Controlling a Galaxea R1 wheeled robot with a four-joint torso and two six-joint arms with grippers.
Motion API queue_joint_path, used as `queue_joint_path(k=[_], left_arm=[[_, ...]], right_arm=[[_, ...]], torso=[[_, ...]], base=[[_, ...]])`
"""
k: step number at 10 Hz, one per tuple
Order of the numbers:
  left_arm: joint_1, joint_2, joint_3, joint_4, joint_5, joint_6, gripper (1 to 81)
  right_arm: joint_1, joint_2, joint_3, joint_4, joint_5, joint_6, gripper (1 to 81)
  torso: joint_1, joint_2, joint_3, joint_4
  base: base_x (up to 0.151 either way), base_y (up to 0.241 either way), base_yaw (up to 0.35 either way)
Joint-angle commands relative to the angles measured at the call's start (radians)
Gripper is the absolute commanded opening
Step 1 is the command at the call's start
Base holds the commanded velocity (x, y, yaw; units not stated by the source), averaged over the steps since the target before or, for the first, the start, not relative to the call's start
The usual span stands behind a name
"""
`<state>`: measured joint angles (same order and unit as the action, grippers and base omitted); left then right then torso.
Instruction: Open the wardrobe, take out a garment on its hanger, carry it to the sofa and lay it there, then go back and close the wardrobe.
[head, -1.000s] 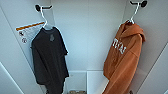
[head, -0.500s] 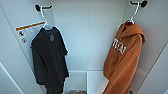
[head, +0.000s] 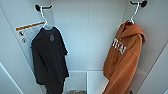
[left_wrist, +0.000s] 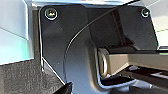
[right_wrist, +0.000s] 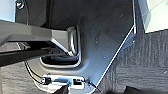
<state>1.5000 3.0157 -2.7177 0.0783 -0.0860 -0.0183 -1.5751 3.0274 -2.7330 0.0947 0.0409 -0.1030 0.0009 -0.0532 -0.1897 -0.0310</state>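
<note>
Head view: orange garment (head: 123, 58) on hanger (head: 133, 13) in open wardrobe (head: 87, 37); gripper states can't tell.

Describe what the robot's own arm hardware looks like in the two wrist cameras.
On the left wrist, a wide dark plate carries round silvery fittings at its corners, with a thin cable curving across it. The right wrist shows a similar dark plate, a jointed grey bar and a small white connector.

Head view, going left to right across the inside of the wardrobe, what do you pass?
Printed label with an orange stripe → black T-shirt on its white hanger → bare white back wall of the wardrobe → orange hooded sweatshirt on its white hanger.
</note>
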Motion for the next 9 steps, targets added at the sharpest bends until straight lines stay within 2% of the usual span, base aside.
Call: queue_joint_path(k=[1, 3, 4, 6, 7, 8, 9], left_arm=[[-0.036, -0.003, -0.001, 0.006, 0.057, 0.009, 81.1], [-0.04, -0.003, 0.001, 0.006, 0.057, 0.009, 81.1], [-0.042, -0.003, 0.004, 0.006, 0.057, 0.011, 81.1], [-0.045, -0.007, 0.009, 0.015, 0.054, 0.011, 81.1], [-0.051, -0.01, 0.021, 0.037, 0.054, 0.011, 81.1], [-0.062, -0.02, 0.041, 0.041, 0.055, 0.011, 81.1], [-0.076, -0.032, 0.067, 0.04, 0.055, 0.011, 81.1]], right_arm=[[0.04, 0.015, 0.003, 0.057, -0.053, -0.021, 81.1], [0.039, 0.015, -0.01, 0.057, -0.05, -0.018, 81.1], [0.039, 0.013, -0.014, 0.059, -0.05, -0.018, 81.1], [0.037, 0.013, -0.019, 0.059, -0.049, -0.017, 81.1], [0.037, 0.013, -0.017, 0.06, -0.047, -0.017, 81.1], [0.037, 0.013, -0.017, 0.059, -0.047, -0.017, 81.1], [0.037, 0.013, -0.017, 0.059, -0.047, -0.017, 81.1]], torso=[[0.0, 0.0, 0.094, 0.0], [0.0, 0.0, 0.121, 0.0], [0.001, 0.0, 0.054, 0.0], [-0.001, -0.001, 0.093, 0.0], [-0.001, -0.001, 0.102, -0.055], [-0.001, -0.001, 0.105, -0.062], [-0.001, -0.001, 0.105, -0.082]], base=[[0.0, 0.0, 0.0], [0.0, 0.0, 0.0], [0.0, 0.0, 0.0], [0.0, 0.0, 0.0], [0.0, 0.0, 0.0], [0.0, 0.0, 0.0], [0.0, 0.0, 0.0]])
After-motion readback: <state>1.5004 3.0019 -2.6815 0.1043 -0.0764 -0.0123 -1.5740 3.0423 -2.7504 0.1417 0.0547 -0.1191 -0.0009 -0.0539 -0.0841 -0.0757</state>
